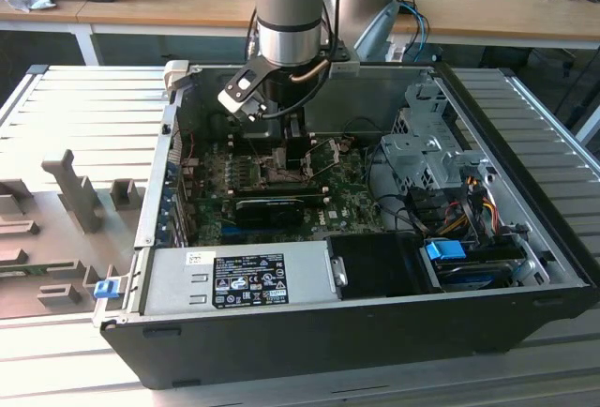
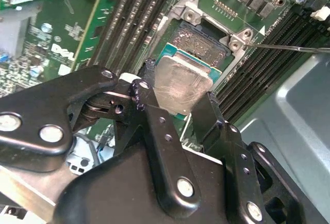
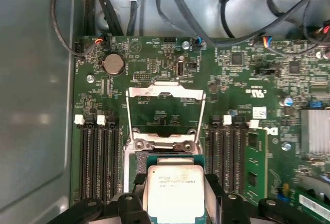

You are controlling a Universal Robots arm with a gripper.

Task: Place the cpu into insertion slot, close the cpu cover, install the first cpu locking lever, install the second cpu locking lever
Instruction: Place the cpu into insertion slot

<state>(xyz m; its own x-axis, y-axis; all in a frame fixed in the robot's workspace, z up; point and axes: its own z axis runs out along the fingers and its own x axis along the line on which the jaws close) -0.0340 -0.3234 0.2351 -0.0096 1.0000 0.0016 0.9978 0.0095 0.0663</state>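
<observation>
Here, my tool (image 2: 175,99) pinching the cpu (image 2: 183,82) by two opposite edges, cpu tilted just over the open socket (image 2: 198,39), cover (image 3: 165,92) standing open on its hinge, in the exterior view tool at twelve o'clock from the black card (image 1: 272,208).
</observation>
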